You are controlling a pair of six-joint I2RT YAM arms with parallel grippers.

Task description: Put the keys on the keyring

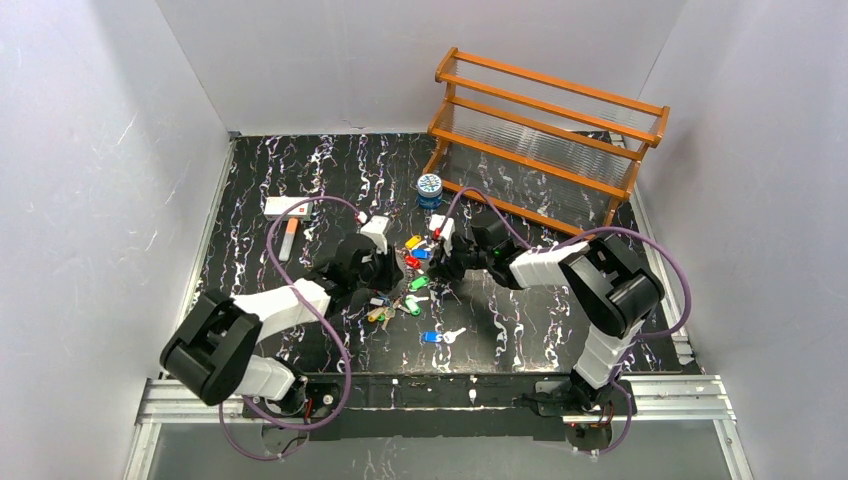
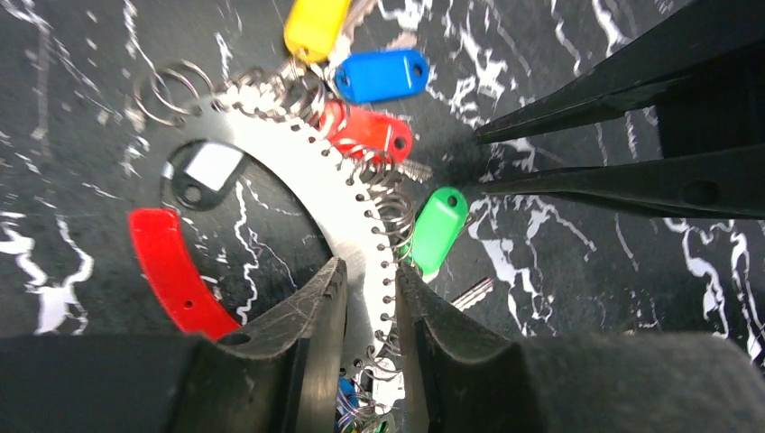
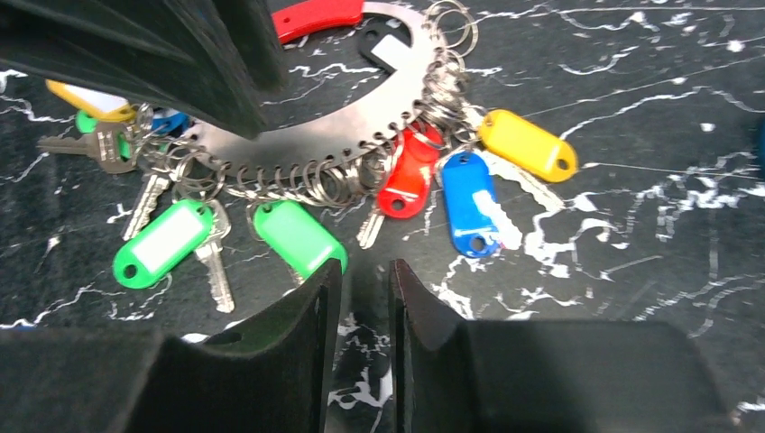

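Here, between white walls (image 1: 100, 150) on black marbled table (image 1: 300, 170), left claw (image 2: 370, 271) straddles keyring (image 2: 302, 176), right claw (image 3: 361, 271) ajar.

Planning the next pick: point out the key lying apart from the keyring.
The blue-tagged key, lying alone on the open table; the other tagged keys, one blue too, all crowd the keyring.

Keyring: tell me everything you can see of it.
The keyring is a flat, silvery metal arc lying on the black marbled table, one end a red plastic grip. Holes line its outer edge, carrying small wire rings with coloured-headed keys. The left pincer straddles its band; a firm pinch cannot be confirmed.
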